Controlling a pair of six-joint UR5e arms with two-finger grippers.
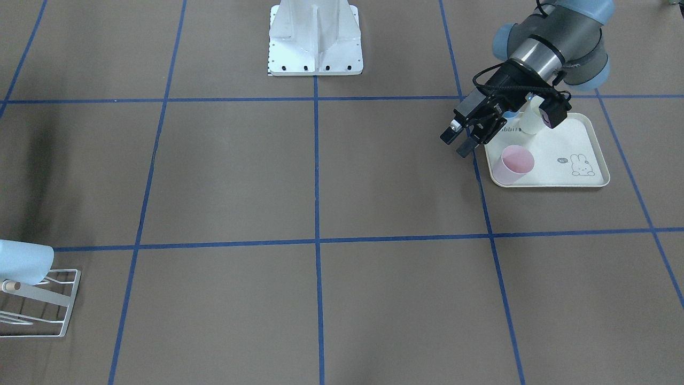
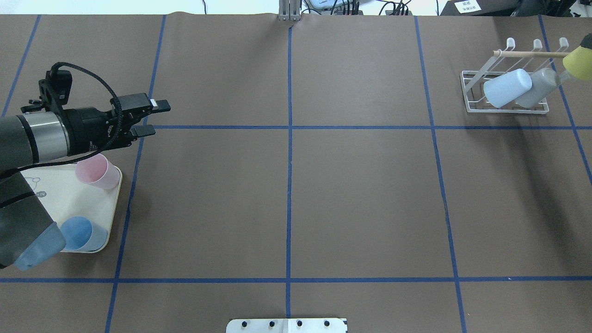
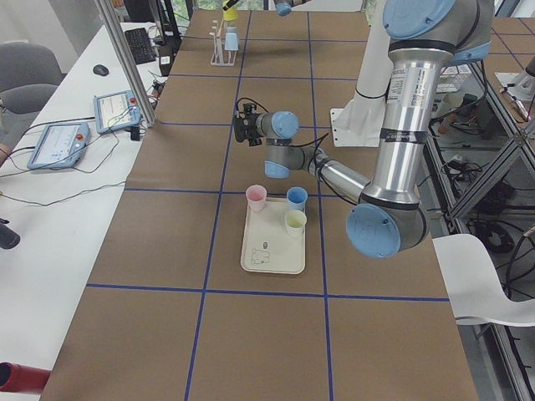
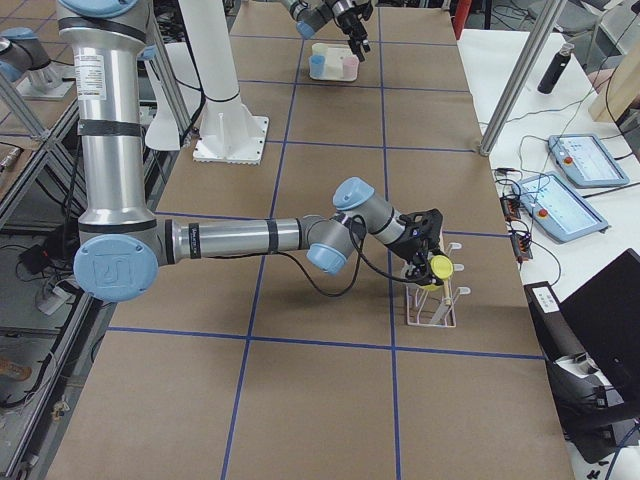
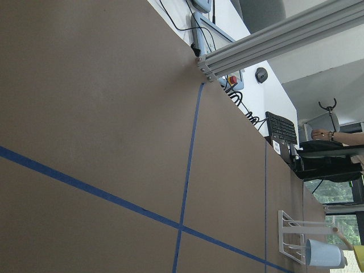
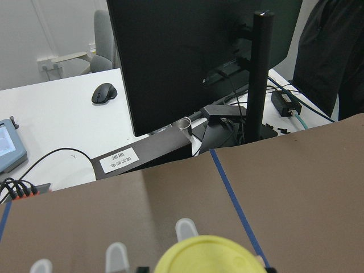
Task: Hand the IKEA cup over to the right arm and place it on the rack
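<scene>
A yellow IKEA cup (image 2: 580, 61) hangs in the air at the far end of the white wire rack (image 2: 476, 99), above its white-tipped pegs. The right arm's gripper (image 4: 434, 256) is shut on it. In the right wrist view the cup's base shows at the bottom edge, with white peg tips (image 6: 186, 230) just beyond. The rack holds a pale blue cup (image 2: 506, 88) and a grey cup (image 2: 536, 88). My left gripper (image 2: 155, 119) is open and empty, tilted downward above the table beside the cream tray (image 2: 115, 203).
The tray carries a pink cup (image 2: 95, 170), a blue cup (image 2: 78, 233) and a pale yellow cup (image 3: 295, 222). The white robot base (image 1: 315, 40) stands at the middle of the robot's side. A desk with a monitor (image 6: 199, 57) lies beyond the rack.
</scene>
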